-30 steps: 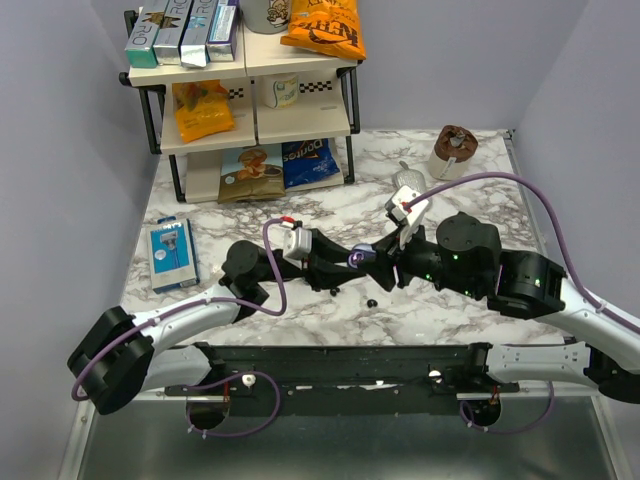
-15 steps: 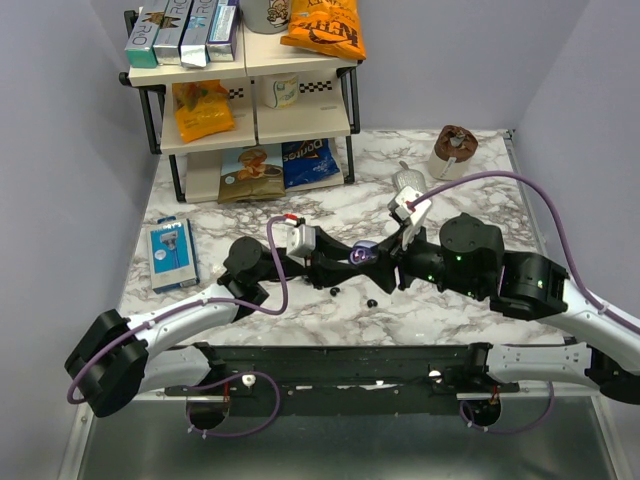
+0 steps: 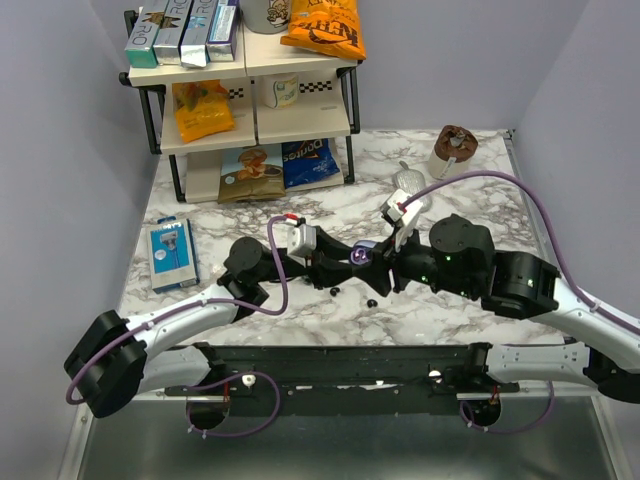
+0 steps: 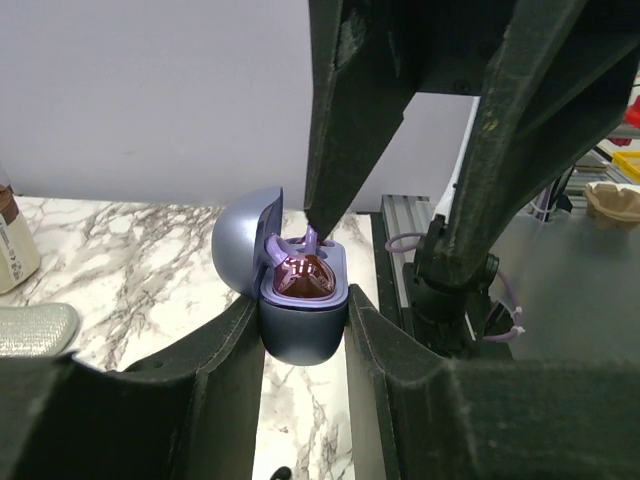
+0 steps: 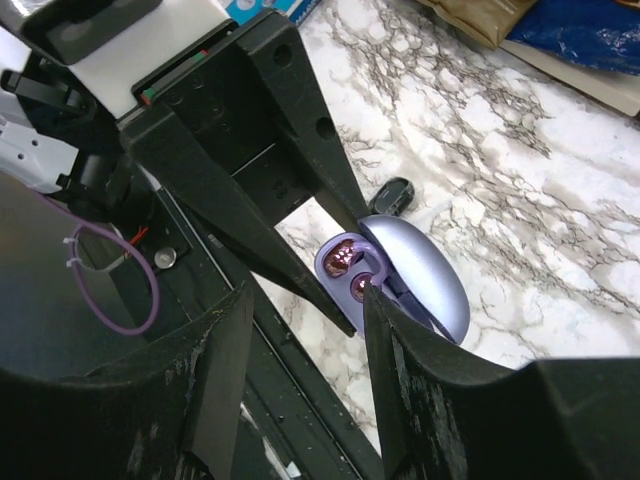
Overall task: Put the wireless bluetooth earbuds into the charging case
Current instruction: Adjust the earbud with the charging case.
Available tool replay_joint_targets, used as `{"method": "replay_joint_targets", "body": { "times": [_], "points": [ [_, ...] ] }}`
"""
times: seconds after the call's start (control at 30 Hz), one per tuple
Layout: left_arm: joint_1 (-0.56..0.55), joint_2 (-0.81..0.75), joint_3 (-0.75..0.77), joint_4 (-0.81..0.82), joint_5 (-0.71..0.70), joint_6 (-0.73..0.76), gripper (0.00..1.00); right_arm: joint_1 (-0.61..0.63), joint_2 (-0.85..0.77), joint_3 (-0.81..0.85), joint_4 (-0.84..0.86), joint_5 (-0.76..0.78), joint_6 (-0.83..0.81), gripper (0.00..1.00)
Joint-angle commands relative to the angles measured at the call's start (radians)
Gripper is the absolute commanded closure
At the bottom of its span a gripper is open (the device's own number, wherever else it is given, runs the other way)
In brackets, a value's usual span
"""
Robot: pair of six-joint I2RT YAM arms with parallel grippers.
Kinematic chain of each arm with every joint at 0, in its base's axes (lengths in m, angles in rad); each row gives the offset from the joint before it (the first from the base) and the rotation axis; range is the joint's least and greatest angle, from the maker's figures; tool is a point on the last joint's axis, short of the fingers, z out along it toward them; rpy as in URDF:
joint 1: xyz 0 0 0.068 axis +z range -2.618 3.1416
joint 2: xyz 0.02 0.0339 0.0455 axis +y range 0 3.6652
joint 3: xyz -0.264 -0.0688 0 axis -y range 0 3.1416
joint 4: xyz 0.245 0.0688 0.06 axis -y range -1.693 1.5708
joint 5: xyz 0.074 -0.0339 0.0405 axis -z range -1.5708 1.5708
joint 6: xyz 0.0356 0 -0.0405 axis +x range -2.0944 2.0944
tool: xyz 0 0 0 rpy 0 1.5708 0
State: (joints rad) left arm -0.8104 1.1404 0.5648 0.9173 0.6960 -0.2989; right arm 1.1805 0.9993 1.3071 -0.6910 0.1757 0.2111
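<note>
Two glossy black earbuds [image 3: 335,290] lie slightly apart on the marble desk [image 3: 450,310], outside the charging case [image 4: 303,295] and just on its near side. The case is pale purple, and its lid [image 4: 240,240] is hinged open, exposing reddish wells. It is held clear of the desk, clenched between the fingers of the left claw [image 4: 305,322]. The right claw [image 5: 305,295] faces it from the opposite side, released and holding nothing, with one fingertip at the rim of the open case.
</note>
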Motion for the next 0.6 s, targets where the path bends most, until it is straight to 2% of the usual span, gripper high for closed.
{"method": "replay_joint_targets", "body": {
  "times": [0.0, 0.4, 0.57],
  "points": [
    [-0.015, -0.033, 0.027, 0.029, 0.003, 0.009, 1.00, -0.008, -0.001, -0.005, -0.004, 0.044, 0.027, 0.43],
    [-0.033, -0.037, 0.024, 0.037, -0.004, 0.015, 1.00, -0.019, 0.002, -0.014, 0.010, 0.077, 0.051, 0.42],
    [-0.039, -0.039, 0.024, 0.031, -0.012, 0.024, 1.00, -0.019, -0.030, -0.026, 0.030, 0.125, 0.070, 0.48]
  ]
}}
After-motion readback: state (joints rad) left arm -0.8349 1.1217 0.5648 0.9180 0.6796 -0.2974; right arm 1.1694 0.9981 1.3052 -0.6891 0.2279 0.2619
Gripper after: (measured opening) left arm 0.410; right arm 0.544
